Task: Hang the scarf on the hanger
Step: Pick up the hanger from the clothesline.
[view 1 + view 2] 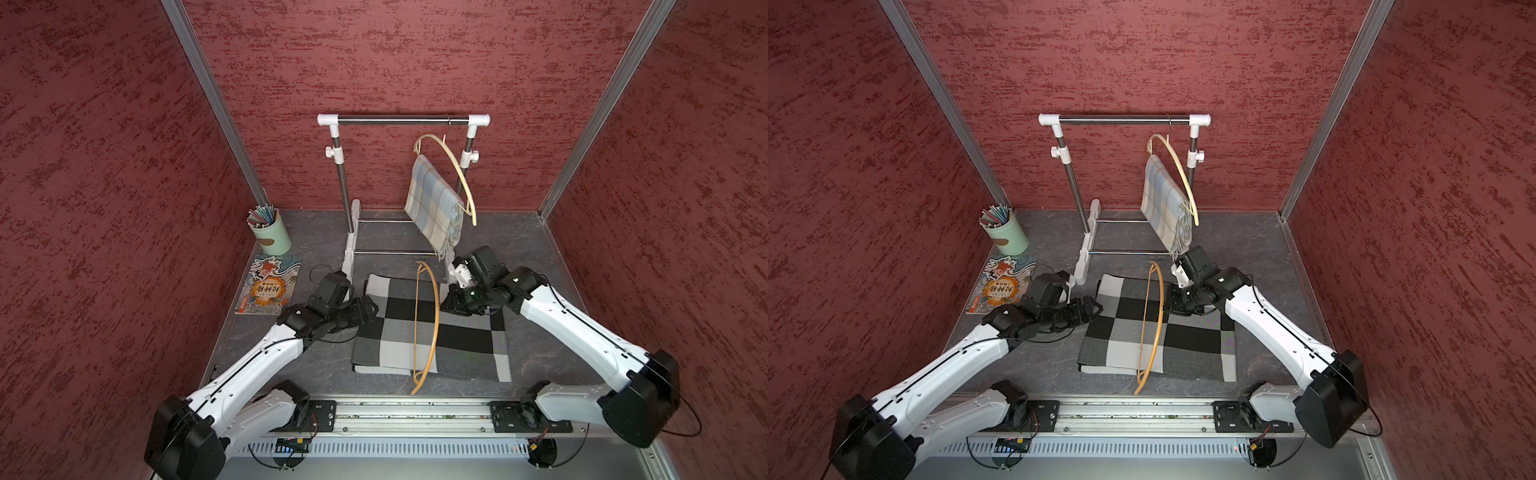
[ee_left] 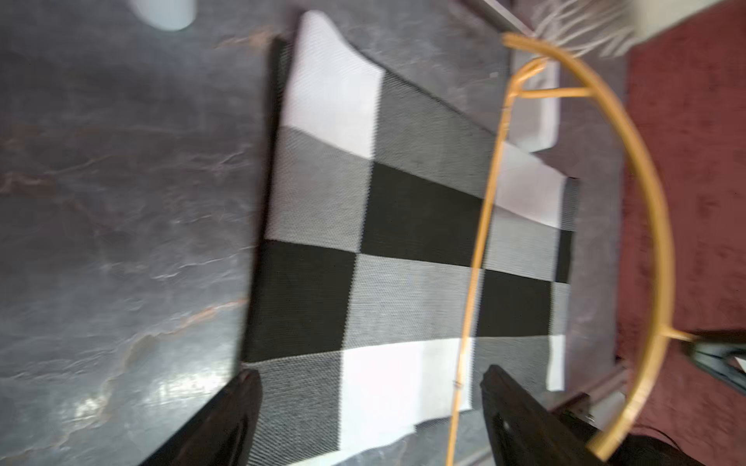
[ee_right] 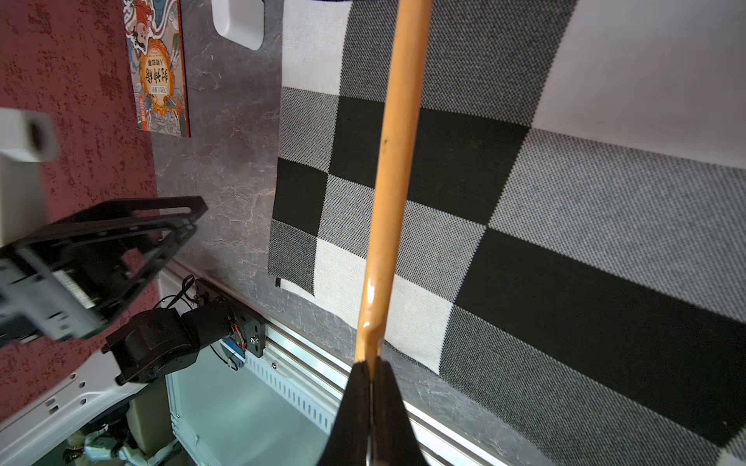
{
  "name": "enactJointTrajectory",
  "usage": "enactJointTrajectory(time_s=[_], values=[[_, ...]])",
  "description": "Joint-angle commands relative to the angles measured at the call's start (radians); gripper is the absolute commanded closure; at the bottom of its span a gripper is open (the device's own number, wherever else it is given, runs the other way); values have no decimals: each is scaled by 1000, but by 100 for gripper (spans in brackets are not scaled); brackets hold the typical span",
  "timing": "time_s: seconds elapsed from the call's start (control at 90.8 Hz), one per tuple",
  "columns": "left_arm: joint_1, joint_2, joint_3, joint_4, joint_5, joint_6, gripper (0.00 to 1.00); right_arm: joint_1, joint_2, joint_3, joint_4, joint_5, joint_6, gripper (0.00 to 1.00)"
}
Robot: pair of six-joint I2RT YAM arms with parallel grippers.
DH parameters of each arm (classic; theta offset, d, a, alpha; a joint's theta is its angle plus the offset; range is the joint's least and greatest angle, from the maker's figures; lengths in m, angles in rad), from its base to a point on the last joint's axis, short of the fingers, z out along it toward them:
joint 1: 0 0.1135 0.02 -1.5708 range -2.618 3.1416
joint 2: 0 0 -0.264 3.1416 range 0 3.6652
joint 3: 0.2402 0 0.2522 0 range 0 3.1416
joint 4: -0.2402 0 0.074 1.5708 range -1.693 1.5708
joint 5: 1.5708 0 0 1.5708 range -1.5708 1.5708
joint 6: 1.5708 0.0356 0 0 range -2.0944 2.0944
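Left arm (image 1: 249,365) and right arm (image 1: 582,328) enter over the bench's (image 1: 324,249) front edge in both top views; checkered scarf (image 1: 465,340) flat mid-bench under the wooden hanger (image 1: 437,316). Left wrist: left claw (image 2: 370,375) spread wide. Right wrist: right claw (image 3: 371,367) clamped on the wooden hanger.

Illustrated book (image 1: 269,286): large Chinese cover title, apparently 封神榜, seen upside down in both top views; smaller print illegible.

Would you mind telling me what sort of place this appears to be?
Likely a staged robot test booth: red textured wall panels, a small clothes rack on a grey tabletop, and robot arms mounted on an aluminium rail.
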State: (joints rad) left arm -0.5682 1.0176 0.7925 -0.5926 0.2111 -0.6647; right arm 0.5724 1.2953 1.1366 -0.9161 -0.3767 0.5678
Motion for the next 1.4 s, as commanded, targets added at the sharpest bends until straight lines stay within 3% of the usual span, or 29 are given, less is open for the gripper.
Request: enactJointTrajectory(time_s=[0.0,0.077,0.154,0.353,0.441,0.617,0.661,0.782,0.826,0.848,0.881,0.925,1.003,1.102,1.234,1.388], values=[[-170,52,121,-23,50,52,8,-7,-35,43,-77,32,-1,100],[-311,155,187,-4,-39,50,8,-7,-40,38,-79,22,35,100],[-394,253,233,34,-95,32,8,-7,-50,37,-71,18,61,100],[-492,489,385,32,-230,31,12,-7,-54,49,-86,28,79,100],[-515,561,455,-3,-271,40,18,-8,-58,46,-91,31,81,100],[-539,641,517,-13,-286,25,46,-6,-62,22,-77,26,92,100],[-546,655,536,-28,-304,26,56,-7,-62,19,-76,26,93,100],[-553,676,555,-43,-304,24,99,-8,-65,18,-75,26,92,100],[-555,671,550,-36,-297,20,100,-7,-65,23,-74,24,88,100],[-554,666,547,-33,-295,18,100,-8,-65,26,-75,22,80,93],[-552,658,540,-29,-288,14,100,-8,-66,33,-76,25,67,67],[-549,641,527,-19,-271,7,100,-13,-72,42,-79,44,52,41],[-541,603,488,13,-231,-17,100,-47,-96,54,-101,112,35,22],[-516,536,388,116,-134,-84,100,-164,-169,16,-101,177,33,12],[-456,433,195,404,33,-174,100,-334,-249,-104,-64,173,52,10],[-367,404,88,673,211,-229,100,-400,-199,-219,-47,261,57,13]])
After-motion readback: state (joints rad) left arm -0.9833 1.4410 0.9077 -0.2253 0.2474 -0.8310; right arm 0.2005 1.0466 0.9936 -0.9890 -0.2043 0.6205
